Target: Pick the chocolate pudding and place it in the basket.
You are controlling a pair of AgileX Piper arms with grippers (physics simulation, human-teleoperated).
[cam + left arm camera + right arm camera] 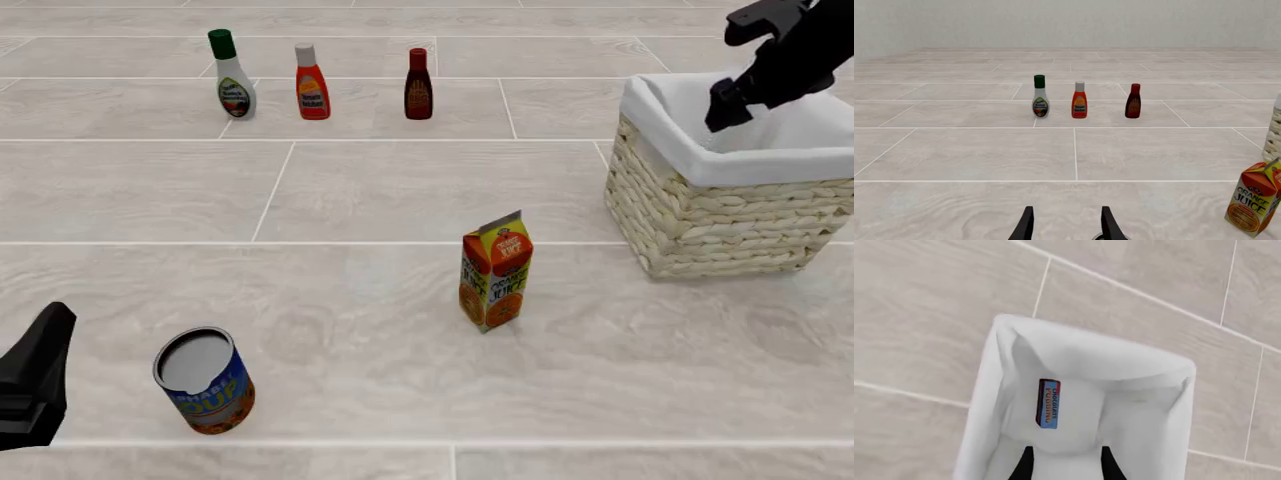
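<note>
The chocolate pudding, a small box with a blue and red label, lies on the white cloth inside the basket. My right gripper hangs open above it with nothing between its fingers. In the front view the cream wicker basket stands at the right, and the right gripper hovers over its far rim; the pudding is hidden inside there. At the near left edge my left gripper stays low, and in its wrist view the left gripper is open and holds nothing.
An orange juice carton stands mid-table, left of the basket. A blue soup can sits beside the left gripper. Three bottles stand in a row at the far left: white, orange, dark red.
</note>
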